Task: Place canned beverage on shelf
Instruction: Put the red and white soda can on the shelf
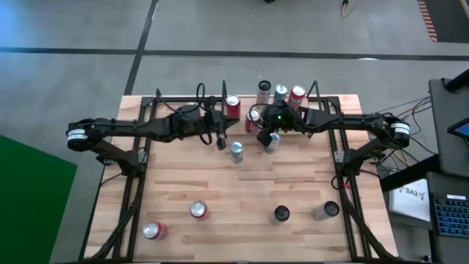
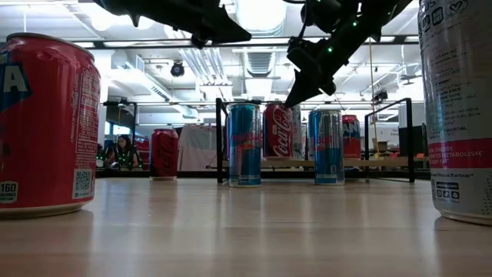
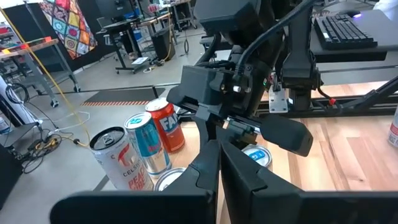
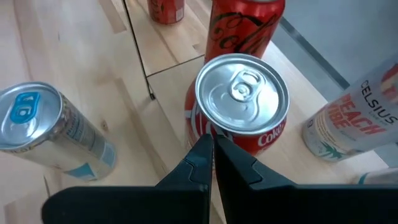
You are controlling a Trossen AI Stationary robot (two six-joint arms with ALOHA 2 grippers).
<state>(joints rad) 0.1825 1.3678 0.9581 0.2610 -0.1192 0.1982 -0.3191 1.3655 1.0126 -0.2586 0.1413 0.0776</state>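
The right end effector [image 4: 212, 146] hangs clenched and empty just over a red cola can [image 4: 241, 102] on the shelf [image 1: 322, 103] at the bench's far edge — it must part its fingers before descending. The left end effector [image 3: 219, 163], also clenched, waits nearby; every can looks sealed and upright.

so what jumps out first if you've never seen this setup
Both arms meet over the shelf at the table's far edge, where cans cluster. The right gripper, fingers together, hovers beside a red Coca-Cola can; the left gripper hangs nearby. Four more cans dot the near side.
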